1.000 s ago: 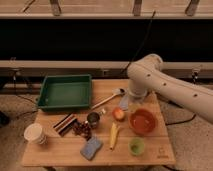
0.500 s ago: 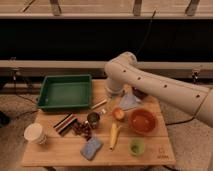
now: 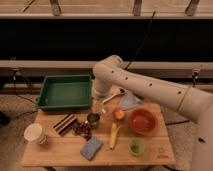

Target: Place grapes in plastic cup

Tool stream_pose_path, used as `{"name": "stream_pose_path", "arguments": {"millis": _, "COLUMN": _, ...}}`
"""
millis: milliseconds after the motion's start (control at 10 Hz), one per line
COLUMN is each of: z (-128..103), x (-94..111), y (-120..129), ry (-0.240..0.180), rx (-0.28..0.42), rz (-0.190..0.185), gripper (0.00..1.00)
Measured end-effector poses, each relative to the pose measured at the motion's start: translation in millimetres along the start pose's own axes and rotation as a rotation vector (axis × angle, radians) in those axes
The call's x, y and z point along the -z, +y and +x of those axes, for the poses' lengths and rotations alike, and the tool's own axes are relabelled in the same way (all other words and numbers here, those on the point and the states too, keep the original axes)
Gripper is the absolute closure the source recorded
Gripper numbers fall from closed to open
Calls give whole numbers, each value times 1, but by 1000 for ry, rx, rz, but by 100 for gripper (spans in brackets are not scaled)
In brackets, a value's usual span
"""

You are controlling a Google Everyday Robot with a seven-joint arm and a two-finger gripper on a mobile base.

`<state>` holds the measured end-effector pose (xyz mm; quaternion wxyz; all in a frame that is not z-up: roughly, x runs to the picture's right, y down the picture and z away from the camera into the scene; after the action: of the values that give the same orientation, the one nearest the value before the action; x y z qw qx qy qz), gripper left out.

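The grapes (image 3: 81, 129), a small dark red-purple bunch, lie on the wooden table (image 3: 60, 150) left of centre, just below a small dark metal cup (image 3: 93, 118). The plastic cup (image 3: 136, 146), short and light green, stands near the front right, below the orange bowl (image 3: 142, 121). My white arm (image 3: 145, 87) reaches in from the right and bends down at the table's back edge. My gripper (image 3: 97, 105) hangs at its end, beside the green tray and above the metal cup, up and to the right of the grapes.
A green tray (image 3: 65, 92) sits at the back left. A white paper cup (image 3: 34, 133), a striped bar (image 3: 65, 123), a blue sponge (image 3: 91, 148), a banana (image 3: 114, 135), an apple (image 3: 119, 114), a spoon (image 3: 114, 96) and a blue-grey cloth (image 3: 129, 101) lie around.
My arm has swung left across the back of the table, from above the bowl side toward the tray's right edge. Objects on the table have not moved.
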<state>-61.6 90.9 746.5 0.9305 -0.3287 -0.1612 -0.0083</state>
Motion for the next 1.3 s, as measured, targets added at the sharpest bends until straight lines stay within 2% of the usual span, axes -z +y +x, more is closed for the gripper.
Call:
{"name": "stream_pose_path", "arguments": {"millis": 200, "z": -12, "x": -19, "y": 13, "ry": -7, "rx": 10, "rz": -33, "gripper": 35}}
{"name": "stream_pose_path", "arguments": {"millis": 500, "z": -25, "x": -51, "y": 32, "ry": 5, "rx": 27, "rz": -77, "gripper": 35}}
{"name": "stream_pose_path", "arguments": {"millis": 1000, "z": -52, "x": -68, "y": 42, "ry": 18, "rx": 67, "rz": -105, "gripper": 35}}
{"name": "stream_pose_path", "arguments": {"millis": 1300, "z": -51, "x": -82, "y": 46, "ry": 45, "rx": 78, "rz": -121, "gripper": 35}}
